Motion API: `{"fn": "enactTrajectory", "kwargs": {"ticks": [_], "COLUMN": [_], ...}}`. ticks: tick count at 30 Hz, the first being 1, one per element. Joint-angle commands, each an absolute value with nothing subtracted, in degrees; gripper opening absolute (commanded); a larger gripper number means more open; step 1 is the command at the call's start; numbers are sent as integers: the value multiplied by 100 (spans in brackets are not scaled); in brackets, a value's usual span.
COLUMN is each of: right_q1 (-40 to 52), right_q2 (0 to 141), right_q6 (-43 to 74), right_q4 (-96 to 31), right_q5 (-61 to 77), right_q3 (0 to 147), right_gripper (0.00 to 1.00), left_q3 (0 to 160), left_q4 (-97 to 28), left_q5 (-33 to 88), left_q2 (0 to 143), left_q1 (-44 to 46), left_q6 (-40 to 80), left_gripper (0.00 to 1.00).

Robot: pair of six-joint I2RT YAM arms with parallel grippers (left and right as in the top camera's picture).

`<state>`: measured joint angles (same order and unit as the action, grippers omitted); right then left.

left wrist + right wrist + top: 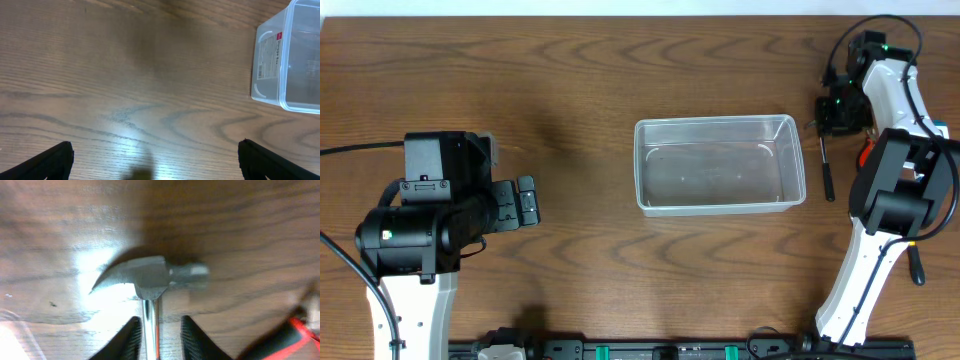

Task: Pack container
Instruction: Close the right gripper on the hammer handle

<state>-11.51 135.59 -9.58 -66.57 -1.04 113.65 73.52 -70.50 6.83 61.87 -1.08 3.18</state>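
Overhead: container (pixel 720 123) sits on the tabletop (pixel 570 80) between the two claws, well apart from the left claw (pixel 525 205) and nearer the right claw (pixel 836 110), which is at a hammer (pixel 826 170).
Left wrist: left claw released, fingers wide; container ahead, off to the right.
Right wrist: right claw straddles the hammer shaft just below the head. Gap on one side, not clenched.
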Motion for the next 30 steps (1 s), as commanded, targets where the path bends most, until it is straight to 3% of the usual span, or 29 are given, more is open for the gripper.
{"fn": "enactTrajectory", "kwargs": {"ticks": [1,4,9,30], "right_q1": [-1155,-1155,-1155,-1155], "right_q2": [13607,13607,13607,13609], "right_q6": [-947,-945,-945,-945], "right_q4": [-6724,-6761,-6855,-6875], "right_q5": [-110,-106,-106,49], "right_q3": [11644,11699,11699,11515], "right_gripper": [19,18,33,37], "left_q3": [7428,7428,7428,7428], "left_q4": [-7067,-7067,-7067,-7067], "left_q5": [593,593,593,593], "left_q2": [6173,6173,6173,6173], "left_q1": [-137,-137,-137,-137], "left_q6": [368,368,370,368], "left_gripper": [98,98,98,98]}}
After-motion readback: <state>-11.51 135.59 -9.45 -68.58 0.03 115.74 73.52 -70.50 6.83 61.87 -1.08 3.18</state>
